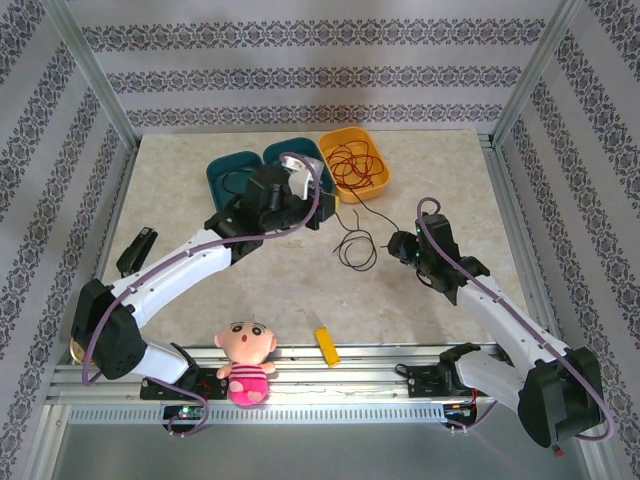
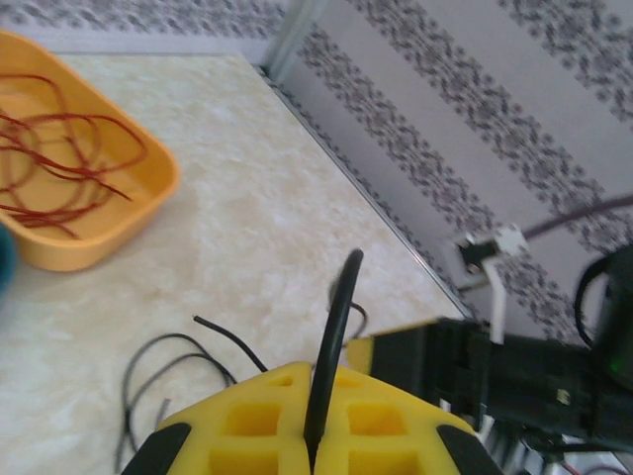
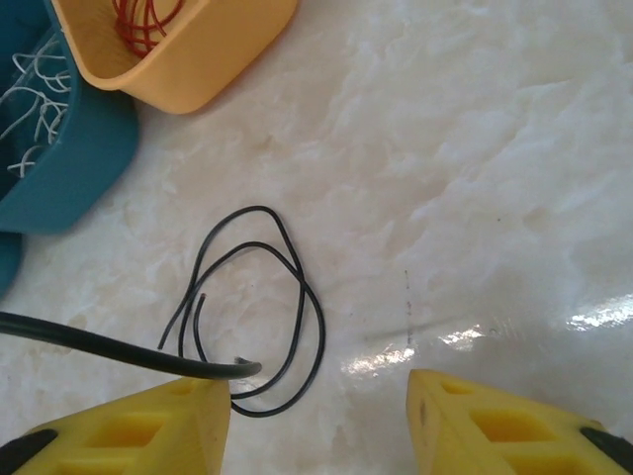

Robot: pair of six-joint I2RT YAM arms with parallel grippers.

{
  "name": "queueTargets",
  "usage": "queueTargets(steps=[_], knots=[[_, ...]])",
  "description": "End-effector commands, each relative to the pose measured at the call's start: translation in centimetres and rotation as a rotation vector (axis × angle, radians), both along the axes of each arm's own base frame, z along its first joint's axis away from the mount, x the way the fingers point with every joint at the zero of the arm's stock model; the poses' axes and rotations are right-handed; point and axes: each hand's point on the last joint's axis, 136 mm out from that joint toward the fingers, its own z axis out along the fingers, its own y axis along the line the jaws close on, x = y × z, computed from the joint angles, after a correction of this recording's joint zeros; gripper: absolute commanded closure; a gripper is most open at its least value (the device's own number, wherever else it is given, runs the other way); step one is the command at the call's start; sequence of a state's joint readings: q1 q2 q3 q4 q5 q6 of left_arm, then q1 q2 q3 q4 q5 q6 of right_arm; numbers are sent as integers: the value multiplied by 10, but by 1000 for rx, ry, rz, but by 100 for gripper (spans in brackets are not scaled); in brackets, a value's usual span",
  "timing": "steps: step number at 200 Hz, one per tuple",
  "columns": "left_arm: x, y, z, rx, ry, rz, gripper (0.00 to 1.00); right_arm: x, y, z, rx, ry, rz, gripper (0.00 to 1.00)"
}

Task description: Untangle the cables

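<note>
Left gripper (image 2: pixel 315 447) clamps black cable (image 2: pixel 334 327); cable juts straight ahead

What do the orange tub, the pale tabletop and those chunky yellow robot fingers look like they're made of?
The rounded orange tub looks like moulded plastic: smooth, softly shiny, rounded corners. The pale mottled tabletop looks like polished marble, with glare streaks, though it may be laminate. The blocky yellow fingers look matte, with square pockets: perhaps printed plastic or rubber.
</note>
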State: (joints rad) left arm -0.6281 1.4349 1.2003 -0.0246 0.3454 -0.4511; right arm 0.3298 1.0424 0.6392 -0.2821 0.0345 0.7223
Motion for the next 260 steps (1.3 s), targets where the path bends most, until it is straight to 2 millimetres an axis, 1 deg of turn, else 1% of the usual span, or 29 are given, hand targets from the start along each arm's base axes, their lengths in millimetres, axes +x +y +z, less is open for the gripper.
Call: queueTargets(steps=[1, 23, 39, 54, 71, 88, 94, 100, 105, 109, 111, 119, 134, 162, 200, 218, 260], knots=[[16, 45, 22, -24, -34, 149, 100, 2, 7, 10, 15, -59, 44, 43], [28, 81, 33, -71, -51, 246, 100, 1, 17, 20, 39, -101, 109, 37], [33, 103, 41, -95, -67, 293, 100, 0, 18, 24, 44, -122, 123, 33], [35, 117, 48, -98, -87, 327, 100, -1, 17, 26, 40, -131, 118, 31], [39, 133, 51, -85, -98, 369, 100, -1, 15, 27, 36, -135, 112, 30], [44, 151, 52, -72, -104, 419, 100, 0, 15, 27, 35, -134, 113, 25], [46, 157, 51, -65, -102, 439, 100, 0, 16, 27, 35, -133, 114, 22], [48, 163, 50, -59, -105, 457, 100, 0, 16, 26, 33, -133, 117, 18], [51, 168, 50, -51, -106, 475, 100, 1, 16, 26, 34, -134, 114, 12], [52, 172, 49, -46, -106, 488, 100, 1, 15, 26, 35, -133, 109, 4], [53, 174, 48, -42, -107, 494, 100, 1, 15, 26, 35, -133, 108, 2], [57, 181, 47, -29, -108, 517, 100, 1, 14, 26, 32, -130, 101, 2], [64, 193, 41, -13, -103, 557, 100, 1, 10, 25, 21, -126, 82, 2], [79, 208, 30, -13, -89, 604, 100, 0, 5, 25, 3, -115, 63, 2], [98, 233, 3, 61, -57, 695, 100, 0, 1, 24, -14, -100, 42, 2], [105, 241, -11, 110, -46, 724, 100, 1, 0, 26, -18, -99, 35, 2], [121, 250, -45, 174, -13, 741, 100, 5, 2, 28, -17, -96, 40, 2]])
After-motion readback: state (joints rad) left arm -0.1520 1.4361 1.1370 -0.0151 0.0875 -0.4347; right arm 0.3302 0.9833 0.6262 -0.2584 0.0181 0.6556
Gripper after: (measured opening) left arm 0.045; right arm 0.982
